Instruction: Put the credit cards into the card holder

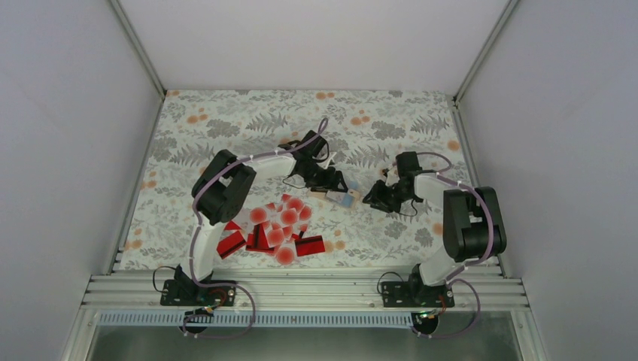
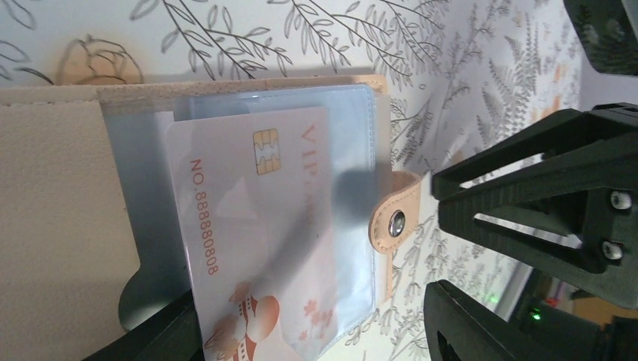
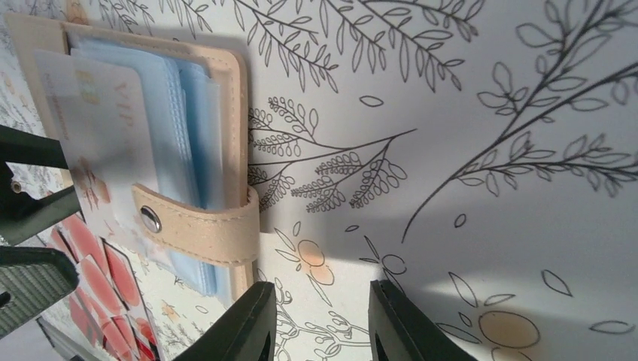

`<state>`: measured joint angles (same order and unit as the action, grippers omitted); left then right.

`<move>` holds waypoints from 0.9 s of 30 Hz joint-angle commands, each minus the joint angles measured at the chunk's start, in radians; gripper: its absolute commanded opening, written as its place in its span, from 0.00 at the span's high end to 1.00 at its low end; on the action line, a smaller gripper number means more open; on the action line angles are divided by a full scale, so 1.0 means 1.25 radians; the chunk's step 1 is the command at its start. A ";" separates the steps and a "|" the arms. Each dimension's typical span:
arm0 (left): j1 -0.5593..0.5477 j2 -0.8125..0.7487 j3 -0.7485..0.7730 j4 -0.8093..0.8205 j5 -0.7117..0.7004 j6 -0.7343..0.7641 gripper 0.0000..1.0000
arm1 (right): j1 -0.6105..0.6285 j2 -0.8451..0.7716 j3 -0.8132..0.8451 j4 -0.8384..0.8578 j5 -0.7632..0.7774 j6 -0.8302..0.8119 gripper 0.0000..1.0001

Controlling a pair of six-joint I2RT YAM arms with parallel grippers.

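left gripper (image 2: 316,320) wide, right gripper (image 3: 320,304) narrow, both empty: the card (image 2: 248,218) sits only partway in the open holder (image 2: 60,188) between them, so a nudge from either could drag it out.

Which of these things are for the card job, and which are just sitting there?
For the job:
- card holder
- white VIP card, partly in the holder's clear sleeve

Just sitting there:
- pile of red and dotted cards
- flowery table cover
- white walls
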<state>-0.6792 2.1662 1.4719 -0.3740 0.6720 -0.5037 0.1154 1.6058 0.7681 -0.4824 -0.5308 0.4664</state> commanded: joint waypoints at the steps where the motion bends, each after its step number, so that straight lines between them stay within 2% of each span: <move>1: -0.002 0.004 0.025 -0.127 -0.129 0.061 0.32 | 0.002 0.027 0.003 0.025 -0.023 0.016 0.68; 8: -0.014 0.019 0.085 -0.211 -0.204 0.106 0.23 | 0.003 0.066 0.006 0.082 -0.080 0.045 0.71; 14: -0.023 0.028 0.123 -0.259 -0.268 0.140 0.01 | 0.004 0.104 0.037 0.099 -0.098 0.061 0.71; 21: -0.053 0.035 0.189 -0.333 -0.370 0.189 0.00 | 0.005 0.126 0.051 0.105 -0.104 0.066 0.72; 27: -0.083 0.018 0.164 -0.314 -0.462 0.248 0.00 | 0.005 0.142 0.055 0.110 -0.113 0.068 0.73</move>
<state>-0.7605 2.1910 1.6901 -0.7441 0.2016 -0.2653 0.1169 1.7435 0.8268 -0.3450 -0.7071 0.5423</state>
